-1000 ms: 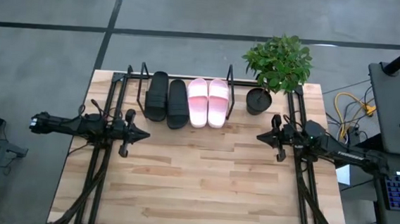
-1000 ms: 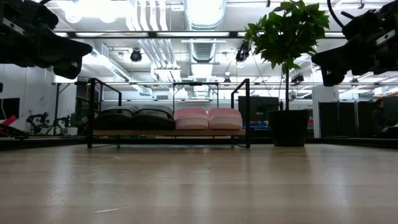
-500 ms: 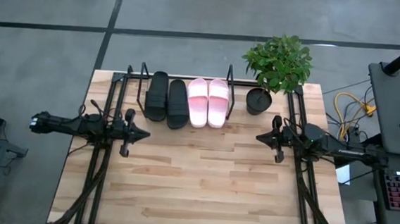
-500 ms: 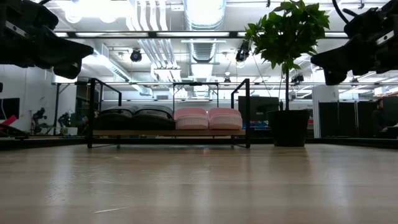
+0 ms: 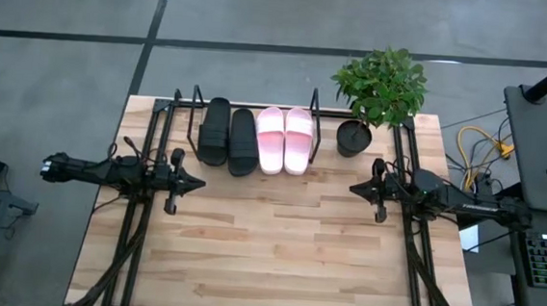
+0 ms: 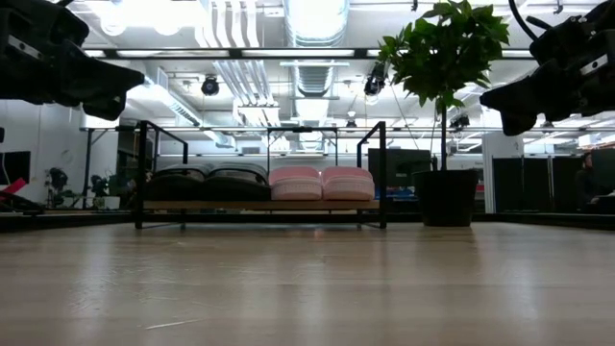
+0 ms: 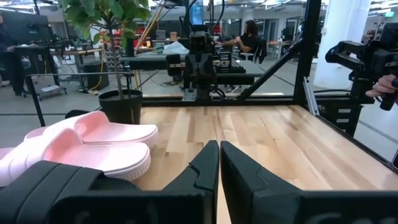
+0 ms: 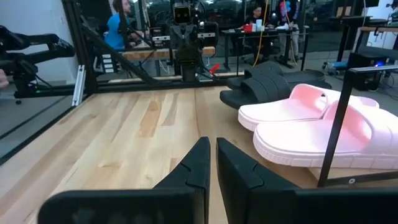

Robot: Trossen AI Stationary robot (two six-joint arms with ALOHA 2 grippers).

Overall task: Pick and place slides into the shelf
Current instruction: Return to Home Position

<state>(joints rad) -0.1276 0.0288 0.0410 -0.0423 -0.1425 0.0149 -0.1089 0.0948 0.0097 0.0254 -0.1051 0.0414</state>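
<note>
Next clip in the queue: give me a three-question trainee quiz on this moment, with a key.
1. True or false: the black pair and the pink pair of slides all sit on the shelf.
2. What stands on the table beside the shelf, next to the pink pair? A) a potted plant B) a cardboard box C) a water bottle
3. Fill in: the left gripper and the right gripper, each hanging over its own side of the table, are both shut and hold ____.
Key: 1 true; 2 A; 3 nothing.
</note>
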